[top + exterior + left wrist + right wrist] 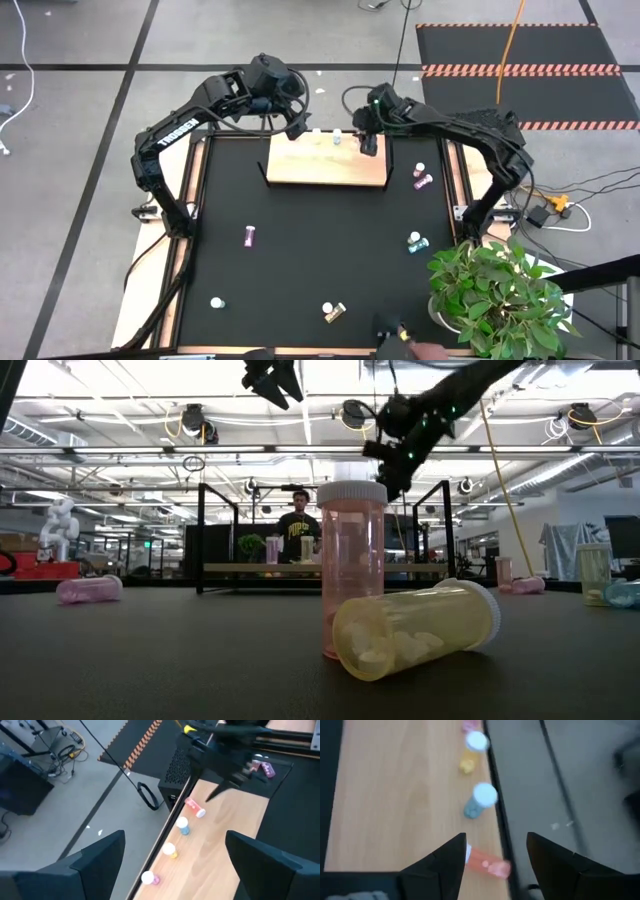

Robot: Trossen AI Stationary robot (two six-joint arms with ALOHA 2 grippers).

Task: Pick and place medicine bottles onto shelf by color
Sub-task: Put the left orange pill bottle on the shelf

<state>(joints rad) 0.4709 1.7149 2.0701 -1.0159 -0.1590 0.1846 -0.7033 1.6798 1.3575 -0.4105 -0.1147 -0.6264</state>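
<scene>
- The shelf (325,163), a light-wood board with black brackets, lies at the far-centre part of the black table (300,260).
- Four medicine bottles sit along the shelf's far edge: a pink bottle (150,878), a yellow bottle (170,850) and a teal-blue bottle (183,825) stand upright with white caps.
- A fourth, pink-orange bottle (195,807) lies on its side at the end of that row, just beside the teal-blue one.
- The right gripper (369,140) hangs over the shelf's far right part, directly above the fallen pink-orange bottle; its fingers stand apart and hold nothing.
- In the right wrist view the fallen bottle (486,862) lies between and below the two dark fingers (440,865).
- The left gripper (298,125) hovers over the shelf's far left edge, fingers wide apart and empty.
- Loose bottles remain on the table: a magenta one (249,236) lying left of centre, two pink ones (422,178) near the right edge, and a teal one lying beside an upright yellowish one lower on the right.
- At the near edge a yellow bottle (415,628) lies on its side, touching an upright pale pink bottle (351,565).
- A potted plant (495,295) stands at the table's near right corner.
</scene>
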